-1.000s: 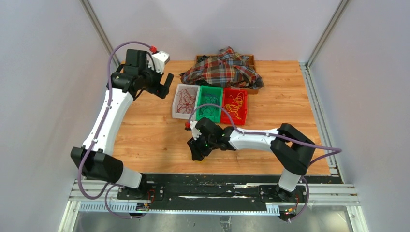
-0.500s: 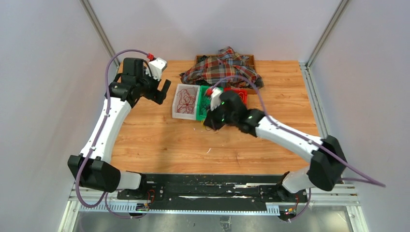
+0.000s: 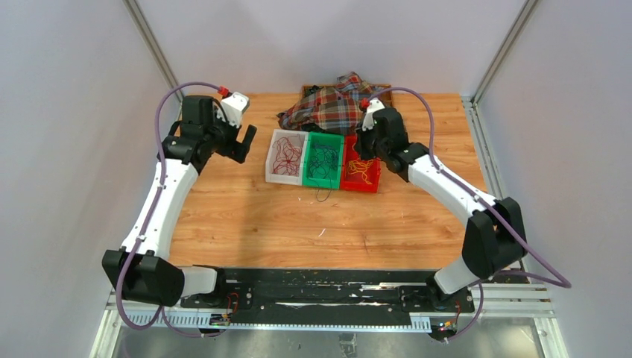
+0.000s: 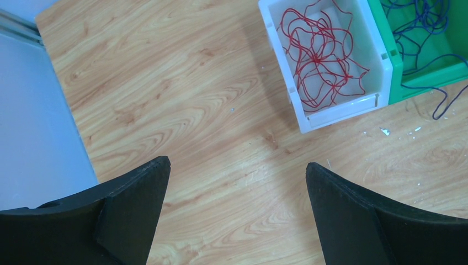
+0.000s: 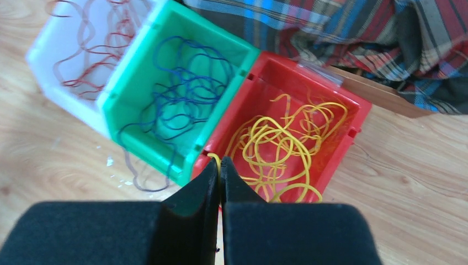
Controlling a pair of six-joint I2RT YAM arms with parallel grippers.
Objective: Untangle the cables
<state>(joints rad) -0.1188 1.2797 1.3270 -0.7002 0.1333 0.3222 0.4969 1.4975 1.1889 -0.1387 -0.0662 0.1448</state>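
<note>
Now the right fingers, having swung from the near tabletop to above the red bin, are pressed together, pinching a strand of the yellow cable that lies in it. The red cable sits in the white bin, and the dark cable in the green bin. The left fingers hover spread over bare wood nearby. The sorting looks nearly finished.

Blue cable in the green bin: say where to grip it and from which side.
Pinch the blue cable at the loose loop spilling over the green bin's near wall onto the table, coming straight down: it lies flat, clear of the tangle.
</note>
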